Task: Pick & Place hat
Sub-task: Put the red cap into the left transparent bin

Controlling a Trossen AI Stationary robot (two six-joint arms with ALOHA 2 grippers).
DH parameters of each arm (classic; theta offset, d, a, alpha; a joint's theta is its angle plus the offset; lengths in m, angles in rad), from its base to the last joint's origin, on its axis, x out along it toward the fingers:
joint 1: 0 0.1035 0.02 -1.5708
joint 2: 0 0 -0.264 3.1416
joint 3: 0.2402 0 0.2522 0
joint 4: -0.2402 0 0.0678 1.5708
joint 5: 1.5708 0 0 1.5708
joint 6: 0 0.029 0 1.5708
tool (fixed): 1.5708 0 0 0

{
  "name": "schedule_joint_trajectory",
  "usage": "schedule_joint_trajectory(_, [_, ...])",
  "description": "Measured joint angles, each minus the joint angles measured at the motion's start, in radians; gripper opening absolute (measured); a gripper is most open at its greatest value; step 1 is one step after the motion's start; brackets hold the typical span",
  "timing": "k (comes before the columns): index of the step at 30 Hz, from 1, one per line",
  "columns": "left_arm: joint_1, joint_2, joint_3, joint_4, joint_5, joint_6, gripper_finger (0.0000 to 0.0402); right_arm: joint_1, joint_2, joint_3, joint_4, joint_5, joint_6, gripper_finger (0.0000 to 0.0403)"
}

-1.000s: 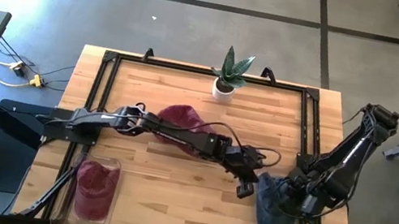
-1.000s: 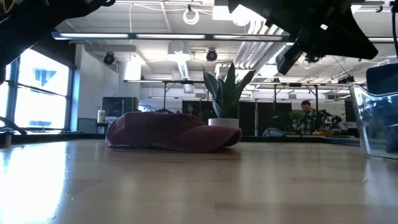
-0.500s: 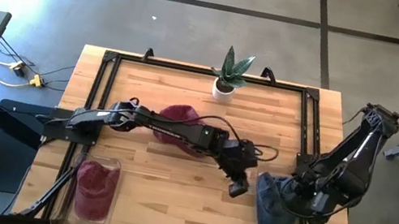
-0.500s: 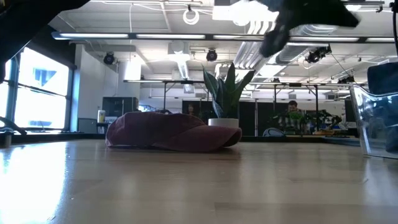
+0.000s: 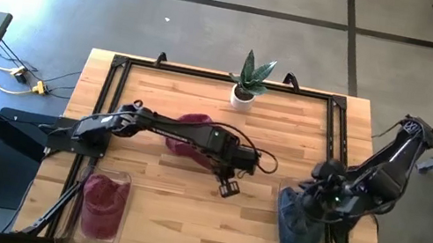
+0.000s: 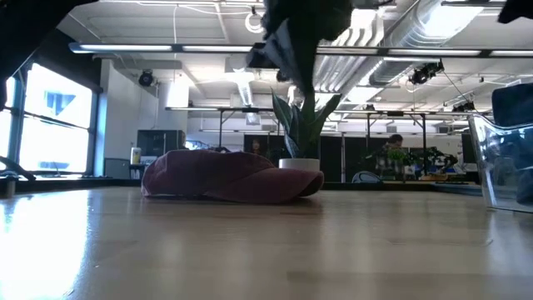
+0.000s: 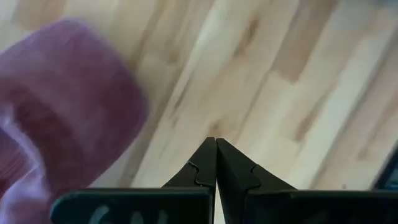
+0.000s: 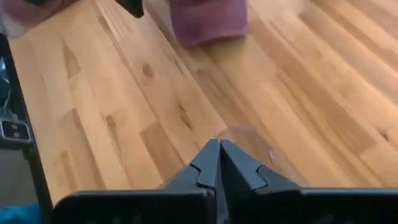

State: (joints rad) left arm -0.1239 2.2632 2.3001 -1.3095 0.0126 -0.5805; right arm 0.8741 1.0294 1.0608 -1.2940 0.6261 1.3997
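Fingers pressed together and empty, my right gripper (image 5: pixel 312 201) hangs over the clear bin (image 5: pixel 300 224) of blue cloth at the near right. My left gripper (image 5: pixel 229 189), also closed on nothing, hovers mid-table, near the maroon hat (image 5: pixel 194 132) lying farther back.

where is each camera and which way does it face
High: above the table, looking straight down; both arms, left gripper, right gripper over a bin.
Low: at table height, looking level across at the hat and plant; dark arm parts overhead.
Left wrist: on the left arm, facing down at the wood; shut fingers, hat edge.
Right wrist: on the right arm, facing across the table; shut fingers, hat.
Shared: all four show the hat.
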Motion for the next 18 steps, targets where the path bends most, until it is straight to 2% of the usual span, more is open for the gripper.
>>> schedule_joint_trajectory(3, [0.0, -0.039, -0.065, -0.06, -0.026, 0.018, 0.0, -0.059, -0.005, -0.007, 0.063, 0.0, -0.102, 0.0016])
schedule_joint_trajectory(5, [0.006, -0.072, -0.127, -0.016, -0.031, 0.016, 0.0, -0.093, -0.004, -0.011, 0.106, -0.008, -0.192, 0.0026])
schedule_joint_trajectory(8, [0.006, -0.161, -0.285, -0.008, -0.04, -0.01, 0.0, -0.152, -0.004, -0.011, 0.173, -0.04, -0.32, 0.005])
schedule_joint_trajectory(12, [0.013, -0.331, -0.57, 0.171, -0.044, -0.098, 0.0, -0.239, -0.003, -0.011, 0.233, -0.077, -0.482, 0.0087])
schedule_joint_trajectory(14, [0.013, -0.422, -0.714, 0.316, -0.044, -0.151, 0.0, -0.296, 0.003, -0.011, 0.263, -0.113, -0.569, 0.0104])
schedule_joint_trajectory(18, [0.013, -0.573, -0.947, 0.463, -0.059, -0.283, 0.0, -0.431, 0.034, -0.011, 0.365, -0.198, -0.831, 0.0136])
